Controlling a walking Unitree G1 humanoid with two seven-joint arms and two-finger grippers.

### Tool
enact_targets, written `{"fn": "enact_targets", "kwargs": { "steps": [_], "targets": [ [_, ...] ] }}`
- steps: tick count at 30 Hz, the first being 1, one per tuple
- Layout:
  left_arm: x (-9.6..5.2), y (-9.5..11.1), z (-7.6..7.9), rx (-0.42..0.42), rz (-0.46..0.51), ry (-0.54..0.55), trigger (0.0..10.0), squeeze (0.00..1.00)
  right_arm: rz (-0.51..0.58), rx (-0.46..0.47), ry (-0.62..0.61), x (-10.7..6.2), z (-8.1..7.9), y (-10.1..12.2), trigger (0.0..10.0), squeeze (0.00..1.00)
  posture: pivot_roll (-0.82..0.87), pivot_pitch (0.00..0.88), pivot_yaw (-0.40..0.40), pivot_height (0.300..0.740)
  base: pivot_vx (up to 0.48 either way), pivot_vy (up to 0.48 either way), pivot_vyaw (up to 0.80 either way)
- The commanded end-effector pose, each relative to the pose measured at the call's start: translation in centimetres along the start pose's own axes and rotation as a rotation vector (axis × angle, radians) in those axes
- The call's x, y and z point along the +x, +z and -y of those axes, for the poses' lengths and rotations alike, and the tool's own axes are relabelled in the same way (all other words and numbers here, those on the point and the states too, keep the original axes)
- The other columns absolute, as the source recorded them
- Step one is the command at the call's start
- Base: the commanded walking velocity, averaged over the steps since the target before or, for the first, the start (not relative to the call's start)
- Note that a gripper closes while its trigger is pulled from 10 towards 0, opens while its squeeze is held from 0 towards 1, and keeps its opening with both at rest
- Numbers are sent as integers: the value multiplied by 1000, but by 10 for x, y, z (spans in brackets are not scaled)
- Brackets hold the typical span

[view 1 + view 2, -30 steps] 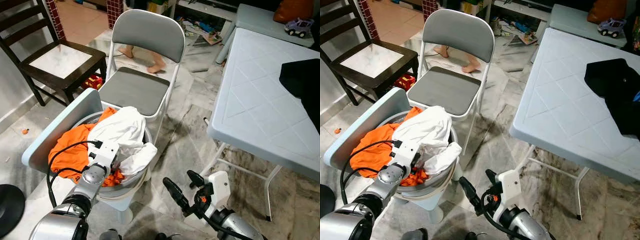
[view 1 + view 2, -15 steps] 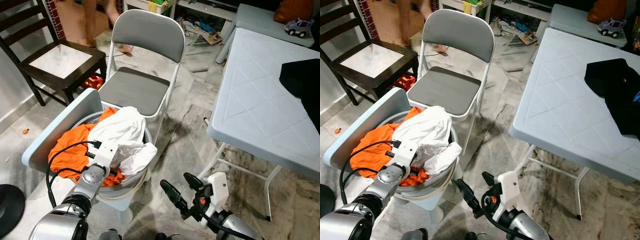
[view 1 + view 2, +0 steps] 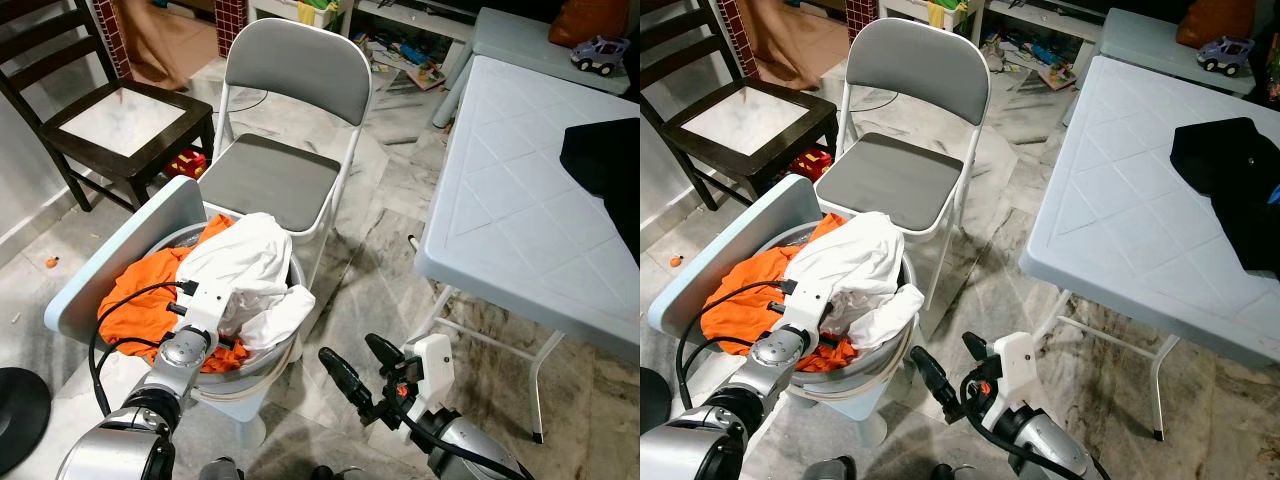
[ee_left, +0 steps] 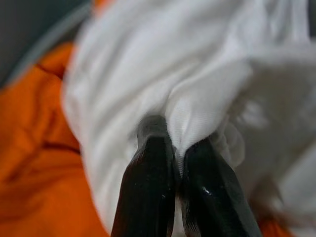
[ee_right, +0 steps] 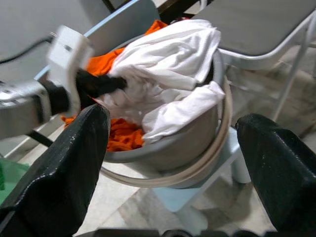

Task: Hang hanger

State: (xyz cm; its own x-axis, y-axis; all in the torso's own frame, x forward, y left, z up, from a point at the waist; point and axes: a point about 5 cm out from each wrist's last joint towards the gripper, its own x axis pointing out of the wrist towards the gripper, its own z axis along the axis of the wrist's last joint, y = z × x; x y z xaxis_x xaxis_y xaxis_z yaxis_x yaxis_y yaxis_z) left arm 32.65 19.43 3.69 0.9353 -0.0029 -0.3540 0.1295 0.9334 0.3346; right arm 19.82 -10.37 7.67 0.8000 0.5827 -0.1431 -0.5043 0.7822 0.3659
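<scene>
Atop the basket [image 3: 262, 372], crumpled white cloth [image 3: 250, 270] (left pincer [image 4: 174, 163] pinching a fold).

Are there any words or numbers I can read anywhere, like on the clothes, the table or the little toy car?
None can be read.
The white garment, the orange garment and the table show no writing.
The toy car and the clutter on the floor are too small to read.

the right end effector [image 3: 358, 372] has barely moved; bare feet behind the folding chair [image 3: 285, 150] are gone.
</scene>
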Motion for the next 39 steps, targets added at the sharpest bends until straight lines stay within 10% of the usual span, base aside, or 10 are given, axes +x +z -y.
{"fn": "enact_targets", "kwargs": {
  "steps": [1, 17, 32, 39],
  "targets": [
    [5, 28, -7, -25, 140, 32, 0, 0, 5, -10, -43, -3, 9, 1, 10000, 0, 148, 147, -120, 740, 0, 0, 0],
    [-11, 209, -27, -158, 859, 62, 0, 0, 34, -30, -45, 17, 21, 6, 10000, 0, 241, 88, -120, 740, 0, 0, 0],
    [-38, 259, -11, -587, 987, -380, 0, 0, 31, -44, -55, 26, 28, 2, 10000, 0, 289, 65, -127, 740, 0, 0, 0],
    [-64, 289, -13, -644, 1068, -554, 0, 0, 14, -64, -38, 30, 32, 0, 10000, 0, 314, 58, -143, 740, 0, 0, 0]
  ]
}}
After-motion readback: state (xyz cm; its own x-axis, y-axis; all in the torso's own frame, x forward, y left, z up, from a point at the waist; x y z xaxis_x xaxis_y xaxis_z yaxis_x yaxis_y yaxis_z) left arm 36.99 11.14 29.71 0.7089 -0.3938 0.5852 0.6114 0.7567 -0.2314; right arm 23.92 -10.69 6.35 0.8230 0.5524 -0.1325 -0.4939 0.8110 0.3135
